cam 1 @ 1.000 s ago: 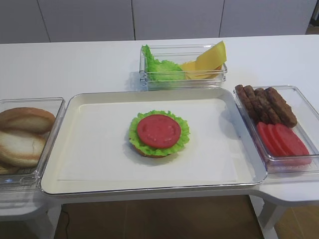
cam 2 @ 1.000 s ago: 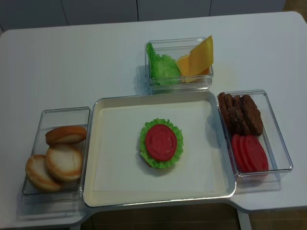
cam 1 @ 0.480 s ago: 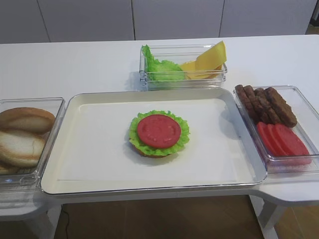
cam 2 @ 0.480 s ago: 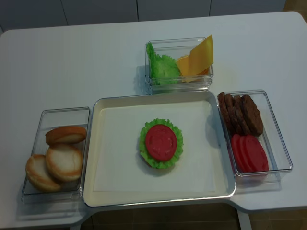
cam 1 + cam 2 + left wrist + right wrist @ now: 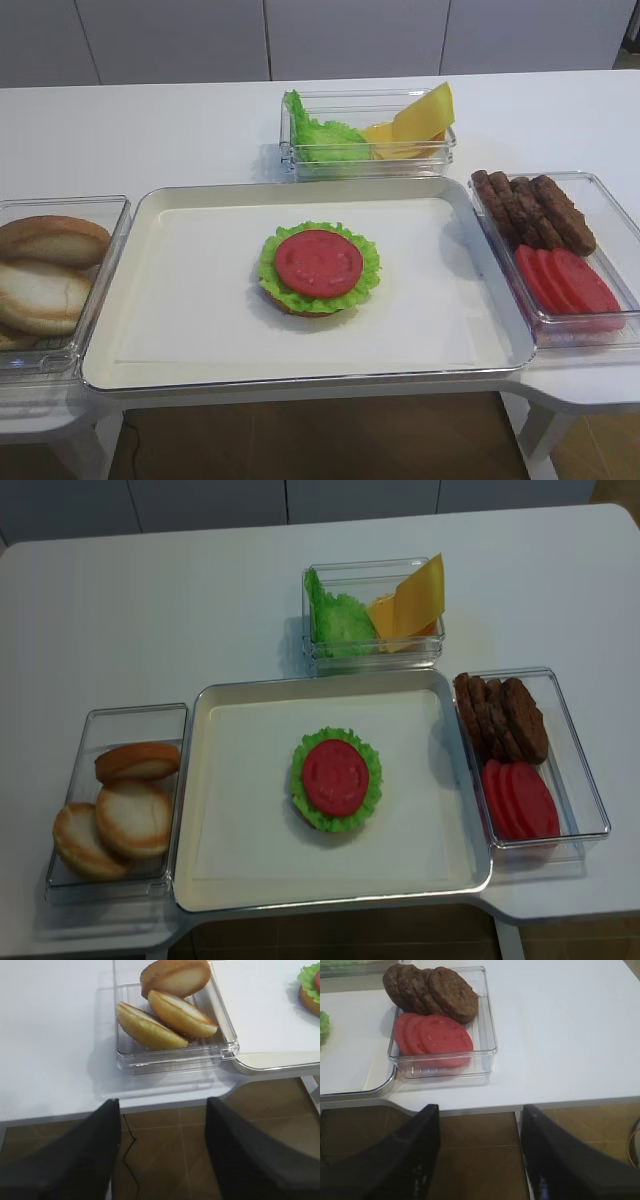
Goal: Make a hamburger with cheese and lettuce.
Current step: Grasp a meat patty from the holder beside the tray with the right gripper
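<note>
Looking down on the tray (image 5: 215, 780), we see the hamburger (image 5: 336, 779) at its centre: bun base, green leaf, a tomato disc on top. At twelve o'clock from it, a clear box (image 5: 374, 655) holds the lettuce (image 5: 340, 620) and, beside it, the cheese (image 5: 412, 602) leaning upright. At three o'clock sit the patties (image 5: 500, 716) and tomato slices (image 5: 520, 798); at nine o'clock, the bun halves (image 5: 120, 810). Our right gripper (image 5: 479, 1152) hangs off the table's near edge, fingers spread, holding nothing. Our left gripper (image 5: 162, 1147) does likewise, jaws apart.
</note>
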